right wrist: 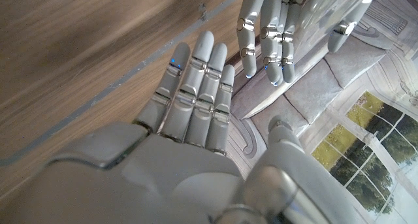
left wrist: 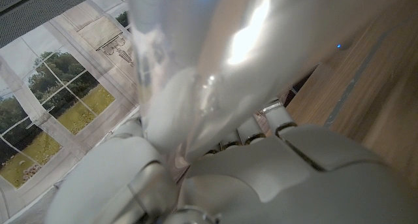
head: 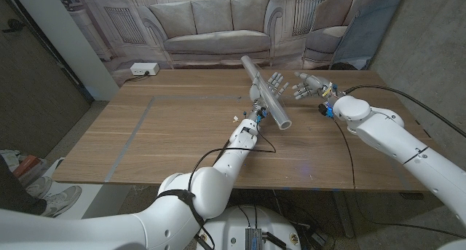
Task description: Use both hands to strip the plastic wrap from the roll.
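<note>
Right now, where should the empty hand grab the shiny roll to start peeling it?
Probably the roll's far, upper stretch. The left hand holds it near the middle, tilted, its near end pointing toward the robot. The right hand, fingers apart, waits beside it and could come in sideways from the robot's right.

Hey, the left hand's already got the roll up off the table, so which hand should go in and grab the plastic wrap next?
Probably the right hand: it is open, holding nothing, beside the roll, while the left hand grips the roll.
</note>
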You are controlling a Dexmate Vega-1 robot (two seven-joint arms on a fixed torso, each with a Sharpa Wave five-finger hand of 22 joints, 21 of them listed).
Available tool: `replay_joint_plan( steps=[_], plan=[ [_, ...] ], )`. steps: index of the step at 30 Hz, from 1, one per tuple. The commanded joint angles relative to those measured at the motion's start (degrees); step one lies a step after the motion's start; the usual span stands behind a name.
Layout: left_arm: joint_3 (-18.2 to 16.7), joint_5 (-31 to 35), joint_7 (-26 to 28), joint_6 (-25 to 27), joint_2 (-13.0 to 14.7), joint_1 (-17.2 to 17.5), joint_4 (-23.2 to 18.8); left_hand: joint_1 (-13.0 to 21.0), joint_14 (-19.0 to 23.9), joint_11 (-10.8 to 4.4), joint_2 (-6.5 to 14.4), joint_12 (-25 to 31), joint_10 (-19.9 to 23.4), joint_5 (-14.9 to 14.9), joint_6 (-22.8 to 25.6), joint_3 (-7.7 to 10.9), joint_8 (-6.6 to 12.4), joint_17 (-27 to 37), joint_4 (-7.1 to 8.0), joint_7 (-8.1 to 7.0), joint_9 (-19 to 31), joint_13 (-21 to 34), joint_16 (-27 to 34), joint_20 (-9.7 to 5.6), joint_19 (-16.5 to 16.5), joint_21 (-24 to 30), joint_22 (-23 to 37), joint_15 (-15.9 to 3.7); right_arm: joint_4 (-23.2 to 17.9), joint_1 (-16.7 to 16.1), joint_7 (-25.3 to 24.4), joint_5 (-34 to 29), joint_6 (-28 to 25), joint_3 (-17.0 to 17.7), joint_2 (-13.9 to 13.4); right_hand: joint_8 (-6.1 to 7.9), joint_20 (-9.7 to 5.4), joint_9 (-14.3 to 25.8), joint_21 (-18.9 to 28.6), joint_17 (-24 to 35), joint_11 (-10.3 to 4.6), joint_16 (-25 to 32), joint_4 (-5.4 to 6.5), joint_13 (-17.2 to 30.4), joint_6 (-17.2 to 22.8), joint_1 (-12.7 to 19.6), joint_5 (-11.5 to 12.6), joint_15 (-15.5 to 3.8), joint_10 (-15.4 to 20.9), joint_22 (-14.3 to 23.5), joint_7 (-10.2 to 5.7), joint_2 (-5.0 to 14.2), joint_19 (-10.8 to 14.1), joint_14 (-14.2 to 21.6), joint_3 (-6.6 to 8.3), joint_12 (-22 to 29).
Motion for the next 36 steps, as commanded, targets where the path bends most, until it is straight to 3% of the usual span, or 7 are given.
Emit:
replay_joint_plan(
  steps=[1, 2, 7, 10, 17, 26, 36],
  plan=[
    [-0.6, 1.2, -1.4, -1.9, 0.2, -2.1, 3.5, 0.0, 0.7, 0.07, 0.3, 0.4, 0.7, -0.1, 0.6, -0.08, 0.26, -0.1, 0.30, -0.04, 0.1, 0.2, 0.4, -0.06, 0.6, -0.2, 0.2, -0.64, -6.1, 3.6, 4.1, -0.1, -9.7, -2.5, -4.6, 1.20, -0.57, 1.0, 2.5, 3.2, -0.18, 3.5, -0.78, 1.6, 1.8, 1.9, 0.1, -1.10, 2.0, 2.1, -0.16, 0.08, 1.6, 1.1, -0.43, 1.3],
    [0.1, 1.2, 0.0, -1.5, -0.1, -0.8, 1.2, 0.0, 0.7, 0.06, 0.3, 0.4, 0.8, -0.1, 0.5, -0.09, 0.24, -0.1, 0.30, -0.01, 0.1, 0.2, 0.3, -0.09, 0.7, -0.2, 0.2, -0.60, -6.2, 3.8, 4.3, 0.0, -10.0, -2.6, -4.7, 1.47, -0.58, 1.2, 3.1, 4.0, -0.13, 4.5, -0.79, 2.1, 2.2, 2.2, 0.1, -1.14, 2.4, 2.7, -0.10, 0.09, 1.7, 1.4, -0.64, 1.6],
    [-0.4, 1.4, -0.7, -2.6, 0.2, -2.2, 3.7, -0.1, 0.6, 0.12, 0.3, 0.4, 0.7, -0.1, 0.5, -0.14, 0.22, -0.1, 0.30, -0.04, 0.0, 0.2, 0.3, -0.15, 0.8, -0.3, 0.2, -0.59, -6.1, 4.9, 8.0, 1.5, -10.2, -3.2, -5.8, 2.85, -1.25, 2.1, 6.1, 7.9, -0.37, 8.8, -1.32, 3.9, 4.5, 4.9, 0.1, -1.66, 4.6, 5.4, 0.23, 1.09, 2.4, 2.3, -0.60, 3.1],
    [-0.8, 1.8, -0.9, -2.3, 0.2, -2.8, 4.7, -0.2, 0.6, 0.18, 0.3, 0.5, 0.7, -0.1, 0.5, -0.18, 0.22, -0.1, 0.29, 0.08, 0.0, 0.2, 0.3, -0.34, 1.0, -0.3, 0.2, -0.60, -5.5, 6.4, 11.0, 2.7, -10.7, -3.9, -6.2, 2.84, -1.18, 2.5, 7.3, 9.9, -0.28, 10.5, -1.81, 4.8, 4.1, 7.1, 0.2, -1.76, 4.3, 6.7, 0.40, 1.84, 1.9, 1.4, -0.09, 3.3],
    [-1.7, 2.8, -0.5, -2.7, -0.1, -3.7, 6.5, -0.2, 0.7, 0.20, 0.3, 0.5, 0.7, -0.1, 0.5, -0.23, 0.21, -0.1, 0.27, 0.02, -0.1, 0.2, 0.3, -0.40, 1.1, -0.4, 0.2, -0.61, -2.6, 8.2, 17.1, 5.9, -8.0, -4.2, -6.1, 2.78, -0.56, 3.2, 8.6, 12.8, -0.18, 13.0, -1.14, 6.1, 3.6, 7.8, 0.0, -1.43, 3.7, 8.7, 0.67, 1.97, -0.4, -0.4, -0.86, 3.4],
    [-2.3, 3.8, -0.5, -4.3, -0.1, -5.0, 9.2, -0.4, 0.6, 0.13, 0.4, 0.6, 0.7, -0.1, 0.6, -0.30, 0.24, -0.2, 0.22, 0.15, -0.2, 0.3, 0.2, -0.42, 1.0, -0.7, 0.2, -0.55, -0.4, 9.5, 19.8, 7.2, -5.6, -4.8, -4.9, 1.92, -0.21, 3.4, 9.9, 13.3, 0.44, 13.9, -0.30, 7.5, 2.3, 7.6, -0.1, -0.67, 2.0, 10.7, 1.24, 2.54, -2.8, -2.9, -1.84, 3.3],
    [-2.9, 6.3, -0.6, -4.6, 0.0, -4.8, 9.0, -0.4, 0.7, 0.13, 0.4, 0.7, 0.8, -0.1, 0.7, -0.33, 0.32, -0.2, 0.13, -0.03, -0.2, 0.3, 0.2, -0.45, 1.1, -0.9, 0.2, -0.61, 2.7, 9.8, 20.4, 9.2, -2.4, -4.3, -2.2, 0.35, 0.29, 3.5, 11.6, 13.1, 0.61, 14.6, -0.56, 9.0, -0.1, 8.7, 0.0, -0.46, -0.8, 12.7, 1.74, 2.87, -4.8, -5.7, -2.39, 2.7]
  ],
)
